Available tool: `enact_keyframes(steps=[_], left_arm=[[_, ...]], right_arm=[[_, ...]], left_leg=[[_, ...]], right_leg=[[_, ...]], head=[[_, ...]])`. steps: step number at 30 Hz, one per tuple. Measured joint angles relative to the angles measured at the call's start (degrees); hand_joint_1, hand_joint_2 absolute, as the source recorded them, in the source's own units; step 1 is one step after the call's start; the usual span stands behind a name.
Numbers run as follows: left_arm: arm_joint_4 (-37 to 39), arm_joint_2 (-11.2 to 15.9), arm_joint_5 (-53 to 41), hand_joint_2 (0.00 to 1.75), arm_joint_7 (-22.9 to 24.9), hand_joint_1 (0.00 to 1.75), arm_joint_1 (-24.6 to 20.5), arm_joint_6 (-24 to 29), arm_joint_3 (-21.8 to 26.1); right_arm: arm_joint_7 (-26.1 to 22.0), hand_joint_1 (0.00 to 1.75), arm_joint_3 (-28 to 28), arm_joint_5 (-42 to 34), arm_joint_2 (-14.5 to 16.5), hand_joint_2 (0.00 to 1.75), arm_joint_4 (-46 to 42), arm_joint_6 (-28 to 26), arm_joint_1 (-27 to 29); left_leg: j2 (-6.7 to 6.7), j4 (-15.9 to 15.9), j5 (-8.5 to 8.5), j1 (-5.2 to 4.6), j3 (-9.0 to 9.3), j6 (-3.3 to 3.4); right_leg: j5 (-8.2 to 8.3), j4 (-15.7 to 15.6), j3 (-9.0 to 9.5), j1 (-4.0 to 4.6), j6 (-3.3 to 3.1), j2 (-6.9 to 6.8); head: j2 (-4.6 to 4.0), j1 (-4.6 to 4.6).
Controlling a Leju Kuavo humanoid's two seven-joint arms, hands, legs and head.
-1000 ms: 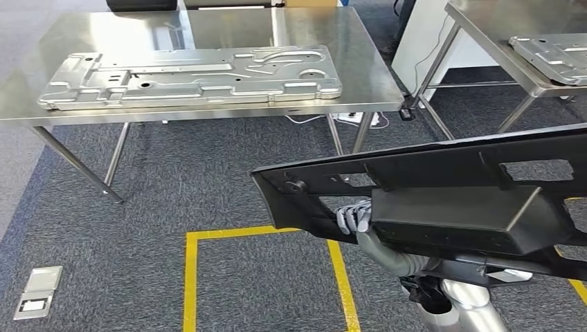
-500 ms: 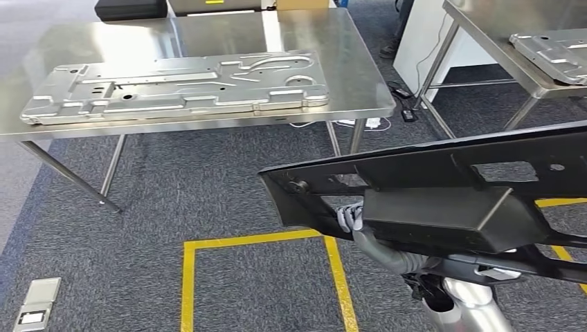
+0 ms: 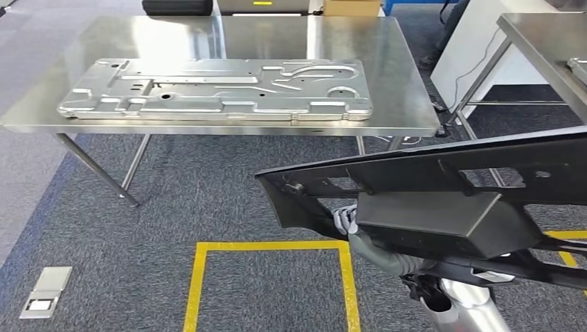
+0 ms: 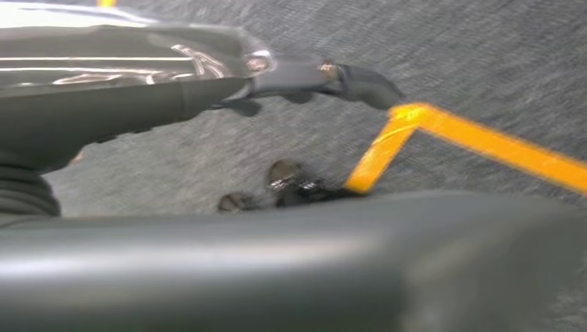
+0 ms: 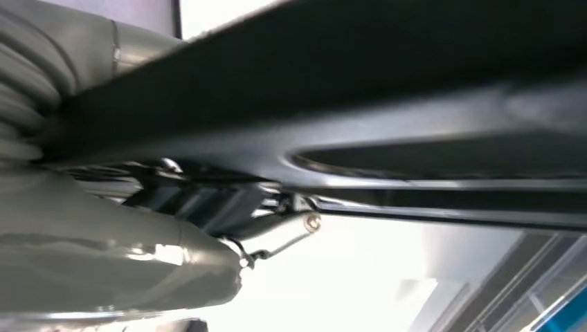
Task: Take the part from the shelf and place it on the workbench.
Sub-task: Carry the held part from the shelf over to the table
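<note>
I carry a long black plastic part (image 3: 443, 180) with cut-outs and a boxy block on its underside, low at the right of the head view. My right hand (image 3: 346, 220) grips it from beneath near its left end, grey fingers curled on the edge. In the right wrist view the black part (image 5: 346, 83) lies across my right hand (image 5: 90, 256), which holds it from below. The steel workbench (image 3: 277, 34) stands ahead and to the left, apart from the part.
A large stamped metal panel (image 3: 214, 90) covers most of the workbench's front half. A second steel table (image 3: 547, 48) stands at the right. Yellow floor tape (image 3: 270, 245) marks a box on the grey carpet, and a floor socket plate (image 3: 45, 292) lies at lower left.
The whole picture has shifted: the camera turned, so the workbench now sits further right and more central. The black part stays in my right hand in the same pose.
</note>
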Motion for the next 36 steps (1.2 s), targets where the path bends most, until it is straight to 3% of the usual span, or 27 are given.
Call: enact_keyframes(steps=[2, 3, 4, 5, 7, 8, 11, 14, 15, 17, 18, 19, 20, 22, 23, 24, 26, 29, 31, 33, 34, 35, 36], left_arm=[[0.0, 0.0, 0.0, 1.75, 0.0, 0.00, -0.1, 0.0, 0.0], [0.0, -0.1, 0.0, 1.75, 0.0, 0.00, -0.1, 0.0, 0.0], [0.0, -0.1, 0.0, 1.75, 0.0, 0.00, 0.0, 0.0, 0.0], [0.0, -0.1, 0.0, 1.75, 0.1, 0.00, 0.1, 0.0, 0.0], [0.0, -0.1, 0.0, 1.75, 0.1, 0.00, 0.3, 0.1, 0.0], [0.0, -0.1, 0.0, 1.75, 0.1, 0.00, 0.3, 0.1, 0.0], [0.0, -0.2, 0.0, 1.75, 0.2, 0.00, 0.2, 0.2, 0.0], [0.0, -0.2, 0.0, 1.75, 0.2, 0.00, 0.1, 0.2, 0.0], [0.0, -0.3, 0.0, 1.75, 0.2, 0.00, -0.1, 0.2, 0.0], [0.0, -0.3, 0.0, 1.75, 0.2, 0.00, -0.1, 0.2, 0.0], [0.0, -0.3, 0.0, 1.75, 0.2, 0.00, -0.1, 0.2, 0.0], [0.0, -0.3, 0.0, 1.75, 0.2, 0.00, 0.0, 0.2, 0.0], [0.0, -0.3, 0.0, 1.75, 0.2, 0.00, 0.1, 0.2, 0.0], [0.0, -0.2, 0.0, 1.75, 0.2, 0.00, 0.2, 0.3, 0.0], [0.0, -0.2, 0.0, 1.75, 0.2, 0.00, 0.3, 0.3, 0.0], [0.0, -0.2, 0.0, 1.75, 0.2, 0.00, 0.3, 0.4, 0.0], [0.0, -0.2, -0.1, 1.75, 0.2, 0.00, 0.3, 0.6, -0.1], [0.0, -0.2, -0.1, 1.75, 0.2, 0.00, 0.2, 0.6, -0.2], [0.0, -0.2, -0.2, 1.75, 0.1, 0.00, 0.1, 0.6, -0.3], [0.0, -0.2, -0.2, 1.75, 0.2, 0.00, 0.2, 0.6, -0.3], [0.0, -0.2, -0.2, 1.75, 0.2, 0.00, 0.2, 0.6, -0.3], [0.0, -0.3, -0.2, 1.75, 0.2, 0.00, 0.3, 0.6, -0.3], [0.0, -0.3, -0.2, 1.75, 0.2, 0.00, 0.3, 0.6, -0.3]], right_arm=[[0.0, 1.75, 0.1, 0.0, -0.3, 1.75, 0.1, 0.0, 0.1], [0.0, 1.75, 0.1, 0.0, -0.5, 1.75, 0.1, 0.0, 0.2], [0.0, 1.75, 0.2, 0.1, -0.6, 1.75, 0.2, -0.1, 0.3], [0.1, 1.75, 0.2, 0.2, -0.7, 1.75, 0.2, -0.2, 0.3], [0.1, 1.75, 0.4, 0.4, -0.9, 1.75, 0.3, -0.4, 0.3], [0.1, 1.75, 0.4, 0.4, -1.0, 1.75, 0.4, -0.5, 0.3], [0.1, 1.75, 0.6, 0.4, -1.2, 1.75, 0.7, -0.6, 0.3], [0.0, 1.75, 0.8, 0.2, -1.3, 1.75, 0.7, -0.6, 0.3], [0.0, 1.75, 0.8, 0.1, -1.3, 1.75, 0.7, -0.6, 0.2], [0.0, 1.75, 0.9, 0.1, -1.3, 1.75, 0.7, -0.6, 0.1], [0.0, 1.75, 0.9, 0.0, -1.3, 1.75, 0.8, -0.6, 0.2], [0.0, 1.75, 0.9, 0.0, -1.3, 1.75, 0.8, -0.6, 0.2], [0.0, 1.75, 0.9, 0.0, -1.3, 1.75, 0.9, -0.6, 0.2], [0.0, 1.75, 1.0, 0.0, -1.3, 1.75, 0.9, -0.6, 0.2], [0.0, 1.75, 1.0, -0.1, -1.3, 1.75, 1.0, -0.6, 0.1], [-0.1, 1.75, 1.0, -0.1, -1.3, 1.75, 1.0, -0.6, 0.1], [-0.1, 1.75, 1.0, -0.3, -1.3, 1.75, 1.0, -0.6, 0.1], [-0.1, 1.75, 1.0, -0.6, -1.3, 1.75, 0.8, -0.6, 0.1], [-0.2, 1.75, 1.1, -0.7, -1.4, 1.75, 0.9, -0.6, -0.1], [-0.2, 1.75, 1.1, -0.7, -1.6, 1.75, 1.0, -0.6, 0.1], [-0.2, 1.75, 1.2, -0.7, -1.7, 1.75, 1.1, -0.6, 0.2], [-0.2, 1.75, 1.2, -0.7, -1.7, 1.75, 1.1, -0.6, 0.3], [-0.2, 1.75, 1.3, -0.7, -1.8, 1.75, 1.2, -0.6, 0.4]], left_leg=[[-1.28, -0.2, -0.42, 0.50, 0.75, -0.12], [-1.85, -0.2, -0.77, 0.71, 1.15, -0.30], [-2.34, -0.2, -1.19, 0.93, 1.68, -0.59], [-2.73, -0.2, -1.70, 1.19, 2.38, -0.98], [-3.31, -0.2, -2.83, 1.60, 3.83, -1.88], [-3.52, -0.1, -3.30, 1.66, 4.23, -2.34], [-3.72, -0.1, -3.86, 1.57, 4.18, -3.18], [-2.92, 1.5, -4.96, 1.63, 3.75, -3.82], [-2.47, 4.1, -5.99, 1.63, 2.49, -4.04], [-1.95, 11.6, -8.29, 1.61, -2.03, -4.28], [-1.89, 14.7, -8.70, 1.60, -4.24, -4.28], [-1.88, 16.1, -8.02, 1.57, -5.71, -4.18], [-1.88, 15.2, -6.11, 1.52, -6.16, -3.93], [-1.81, 9.4, -0.90, 1.19, -4.84, -2.99], [-1.72, 6.8, 0.91, 0.87, -4.02, -2.46], [-1.63, 5.2, 1.66, 0.56, -3.41, -1.99], [-1.51, 4.4, 1.24, 0.04, -2.97, -1.36], [-1.53, 0.9, 0.17, 0.49, -0.57, -0.75], [-1.56, -0.8, -0.34, 0.85, 1.11, -0.67], [-1.61, -1.1, -1.03, 0.91, 2.12, -0.67], [-1.63, -1.1, -1.54, 0.92, 2.71, -0.78], [-1.65, -1.1, -2.09, 0.95, 3.43, -0.96], [-1.68, -1.1, -2.68, 0.98, 4.28, -1.16]], right_leg=[[-2.08, 7.0, -4.32, -0.36, 0.63, 1.44], [-2.20, 9.5, -6.35, -0.59, 0.98, 1.61], [-1.10, 10.2, -7.62, -0.83, 1.34, 1.65], [1.24, 8.7, -7.83, -1.05, 1.69, 1.65], [6.63, 2.4, -6.30, -1.40, 2.32, 1.78], [8.03, -0.3, -5.44, -1.46, 2.43, 1.97], [7.18, -2.8, -4.63, -1.29, 1.32, 2.51], [6.37, -3.2, -3.80, -1.54, -0.01, 2.26], [6.07, -3.3, -3.36, -1.63, -0.36, 2.05], [5.36, -3.3, -2.62, -1.55, -0.84, 1.70], [4.98, -3.3, -2.19, -1.49, -0.93, 1.63], [4.56, -3.3, -1.65, -1.42, -0.98, 1.61], [4.08, -3.3, -0.97, -1.32, -0.98, 1.63], [2.99, -3.4, 0.58, -1.20, -0.86, 1.64], [2.51, -3.5, 1.19, -1.10, -0.66, 1.64], [2.18, -3.6, 1.55, -1.14, -0.39, 1.63], [1.99, -4.2, 1.79, -1.25, 0.32, 1.60], [1.38, -4.3, 2.23, -1.15, 1.11, 1.42], [-0.31, 0.5, -0.30, -1.10, 1.35, 1.53], [-1.81, 7.5, -5.22, -1.12, 1.65, 1.64], [-1.29, 9.3, -7.10, -1.13, 1.81, 1.67], [0.43, 9.1, -7.99, -1.13, 1.93, 1.67], [3.17, 6.8, -7.83, -1.13, 1.98, 1.67]], head=[[0.00, 0.04], [0.00, 0.04], [0.00, 0.04], [0.00, 0.05], [0.00, 0.06], [-0.01, 0.06], [-0.01, 0.07], [0.00, 0.00], [0.00, -0.03], [0.00, -0.06], [0.00, -0.06], [0.00, -0.06], [0.00, -0.06], [0.00, -0.05], [0.00, -0.04], [0.00, -0.05], [0.00, -0.09], [0.00, -0.09], [0.00, -0.05], [0.00, -0.04], [0.00, -0.04], [0.00, -0.04], [0.00, -0.04]])
